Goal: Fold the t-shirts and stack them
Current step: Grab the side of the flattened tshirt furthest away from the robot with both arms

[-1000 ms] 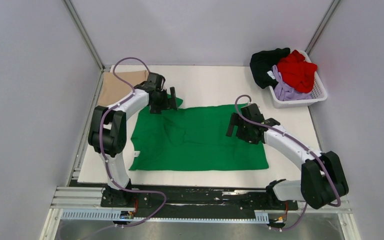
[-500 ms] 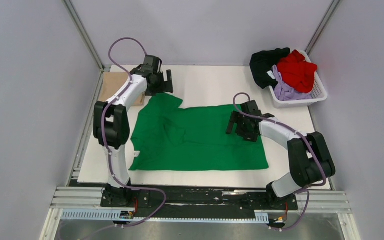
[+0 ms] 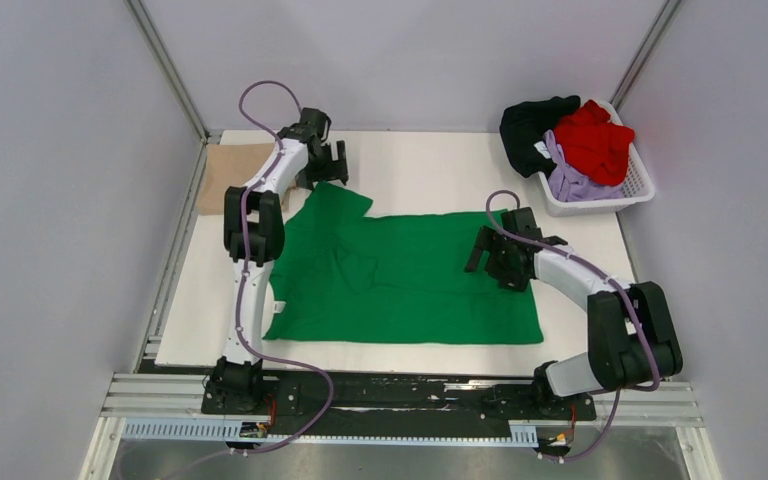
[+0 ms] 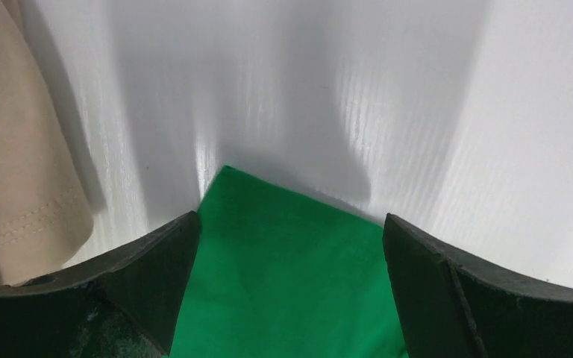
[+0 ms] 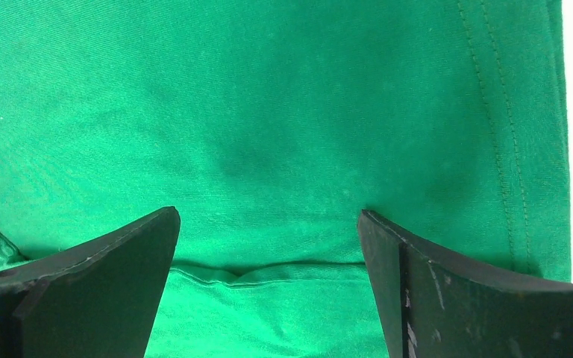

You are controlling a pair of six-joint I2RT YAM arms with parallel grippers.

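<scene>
Green shirt (image 3: 400, 280) lies spread flat on the table (image 3: 430, 165), its far-left sleeve corner between the wide-spread fingers of the left gripper (image 4: 289, 218), tan shirt (image 3: 225, 175) just beside, while the right gripper (image 5: 267, 214), likewise spread and pinching nothing, hangs over the cloth near its right hem.

In front of me, the white table (image 3: 420, 170) carries the green t-shirt (image 3: 410, 290) spread flat at centre, the tan t-shirt (image 3: 222, 178) at upper left and the white basket (image 3: 600, 207) at upper right.
</scene>
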